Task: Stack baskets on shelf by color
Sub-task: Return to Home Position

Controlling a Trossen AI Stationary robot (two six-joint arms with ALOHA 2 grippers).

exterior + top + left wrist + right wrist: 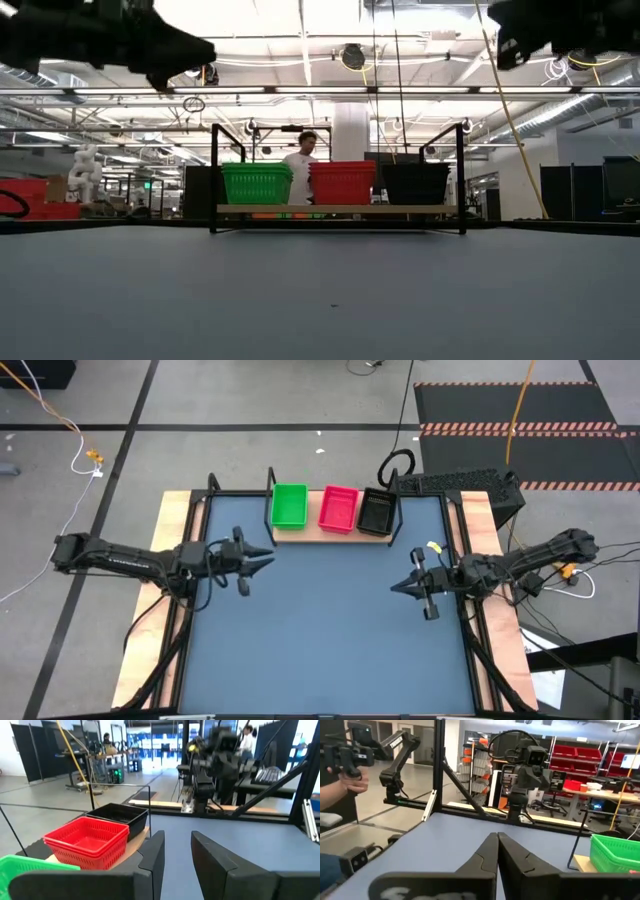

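On the tan shelf at the table's far edge stand the baskets in a row: green, red and black. They rest on their bottoms on the board. The low view shows green, red and black side by side. My left gripper hangs level over the table's left side, short of the green basket. It is open with nothing between its fingers. My right gripper hangs over the right side, shut and holding nothing.
The blue-grey tabletop lies between the two arms. A black rod frame rises at the shelf's ends. A keyboard sits off the table's near right side. A person stands beyond the shelf, and a hand shows off the table.
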